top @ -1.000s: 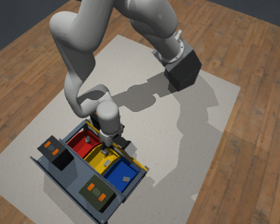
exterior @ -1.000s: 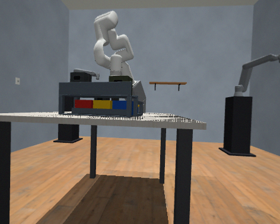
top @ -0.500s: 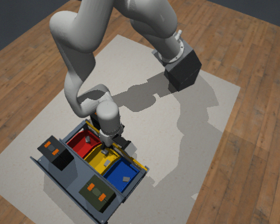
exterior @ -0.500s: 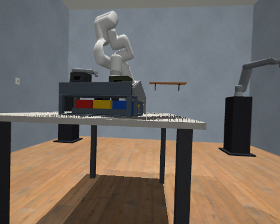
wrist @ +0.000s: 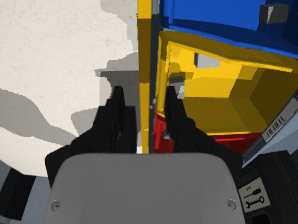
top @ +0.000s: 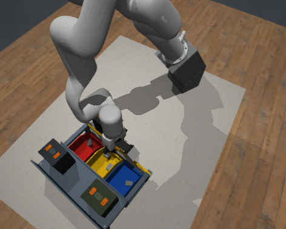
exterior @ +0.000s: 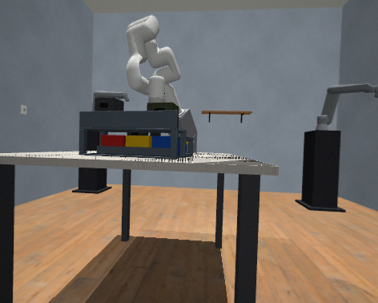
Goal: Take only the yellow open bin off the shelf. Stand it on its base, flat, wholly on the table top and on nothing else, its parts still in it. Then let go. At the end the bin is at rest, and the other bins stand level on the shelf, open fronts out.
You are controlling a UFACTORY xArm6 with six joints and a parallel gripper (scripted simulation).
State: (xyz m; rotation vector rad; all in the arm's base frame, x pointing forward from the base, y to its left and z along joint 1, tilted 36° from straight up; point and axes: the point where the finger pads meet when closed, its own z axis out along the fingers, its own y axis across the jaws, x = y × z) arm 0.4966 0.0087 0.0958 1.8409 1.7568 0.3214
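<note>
In the top view, our yellow open bin (top: 103, 163) (exterior: 138, 141) (wrist: 207, 113) sat on the shelf (top: 81, 179) (exterior: 128, 120), between the red bin (top: 85, 148) (exterior: 113, 140) (wrist: 164, 144) and the blue bin (top: 123, 179) (exterior: 161, 142) (wrist: 220, 17). The jaws (top: 108, 154) were down at its front, on the side toward the robot base (top: 188, 71), so the bin's body lay from them toward the back of the shelf. Its long axis seemed to run front to back, across the row. We had 1 arm (top: 90, 30) (exterior: 135, 72) to reach with, and counted 3 bins, 2 cases on top and 1 shelf. In the exterior view, the 3 bins stood side by side under the upper deck, above the worktop (exterior: 147, 163). In the wrist view, the jaws stood parted, 1 finger inside the yellow bin near its front wall and 1 outside, beyond the yellow rail (wrist: 144, 65). They were part-open and had nothing in their grasp. We counted 2 fingers and at least 1 grey part (top: 109, 166) (wrist: 207, 60) in the bin. We judged that closing there could catch the rail along with the bin's front, so the line between wall and rail mattered most.
</note>
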